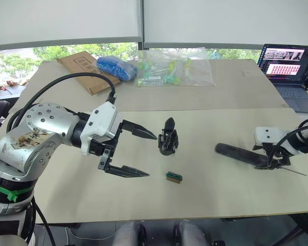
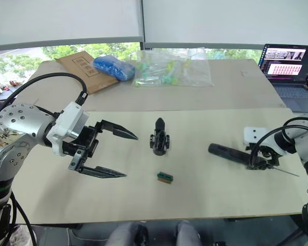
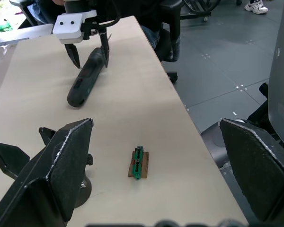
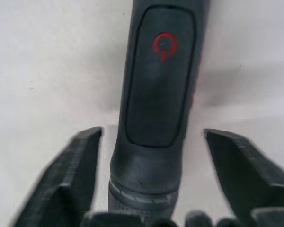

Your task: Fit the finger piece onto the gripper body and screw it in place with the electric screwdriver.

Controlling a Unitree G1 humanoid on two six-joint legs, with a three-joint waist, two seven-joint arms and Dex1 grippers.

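The gripper body (image 1: 168, 137), a chunky black block with an upright pointed finger, stands mid-table. I cannot pick out the finger piece apart from that body. My left gripper (image 1: 151, 156) hovers just left of it, open, holding nothing. Far right, the electric screwdriver (image 1: 241, 155) lies flat with its thin bit (image 1: 297, 172) pointing right. My right gripper (image 1: 271, 163) is down over its bit end. In the right wrist view the screwdriver's barrel (image 4: 156, 85) runs between the open fingers (image 4: 71, 175) with a gap on each side. The left wrist view shows that gripper (image 3: 87, 47) straddling the tool (image 3: 85, 78).
A small green-topped block (image 1: 174, 177) lies on the table in front of the gripper body. On the table behind are a laptop (image 1: 290, 61), clear plastic bags (image 1: 174, 69), a blue bag (image 1: 116, 66) and a brown envelope (image 1: 84, 69). The table's front edge (image 1: 169, 218) is close.
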